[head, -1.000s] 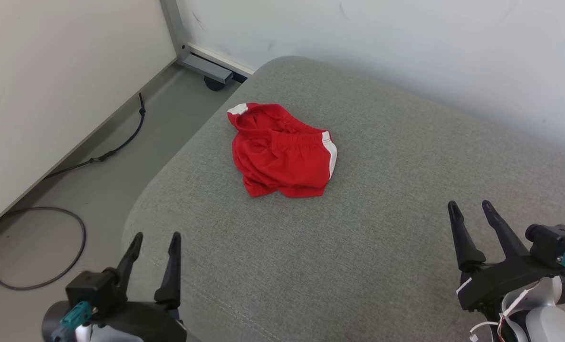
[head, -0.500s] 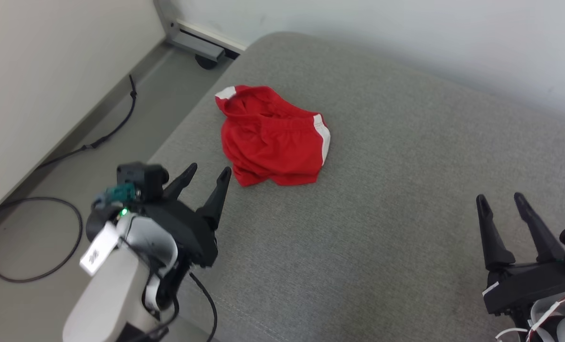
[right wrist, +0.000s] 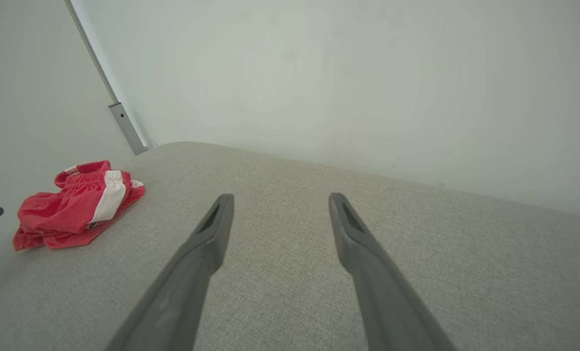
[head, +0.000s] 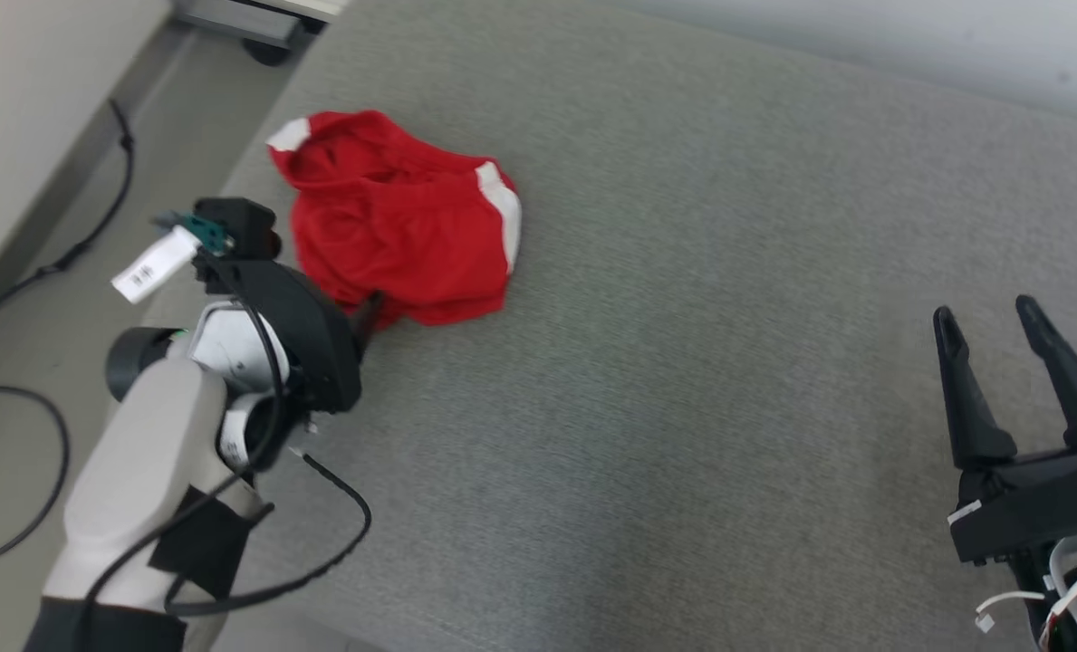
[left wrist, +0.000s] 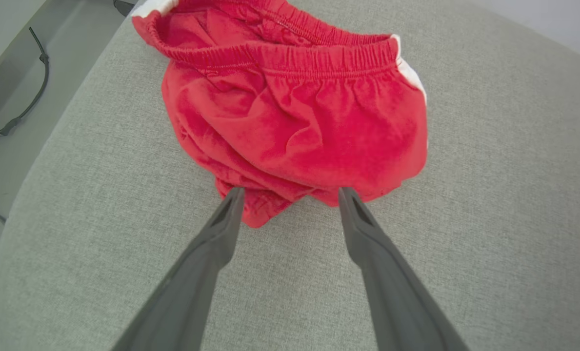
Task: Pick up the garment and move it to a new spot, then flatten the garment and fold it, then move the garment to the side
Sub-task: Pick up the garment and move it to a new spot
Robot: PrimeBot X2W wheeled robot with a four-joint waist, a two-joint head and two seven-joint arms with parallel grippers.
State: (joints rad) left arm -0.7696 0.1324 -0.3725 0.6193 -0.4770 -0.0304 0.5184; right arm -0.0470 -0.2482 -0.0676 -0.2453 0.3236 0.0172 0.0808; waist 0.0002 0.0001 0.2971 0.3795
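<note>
- Red shorts (left wrist: 294,112) with white side stripes lie crumpled on a grey cushion (head: 683,362), on its far left part, close to the left edge.
- The elastic waistband is on the side facing away from the robot. It gapes open, and the leg hems point back toward the robot.
- The heap is bunched, almost as deep as it is wide. Its widest line follows the waistband, which in the head view slants from a white patch at the far left to a white stripe nearer on the right.
- The left gripper (left wrist: 290,192) is at the near hem with its jaws spread wide and nothing grasped. In its wrist view one tip sits at each side of the bunched hem. I cannot tell whether they touch the cloth.
- The right gripper (head: 986,312) is over bare cushion far to the right, well apart from the shorts. Its jaws are also spread and it holds nothing.
- Left of the cushion is a pale floor (head: 13,362) with a black cable (left wrist: 44,68) trailing across it.
- A plain light wall (right wrist: 319,73) rises behind the cushion.
</note>
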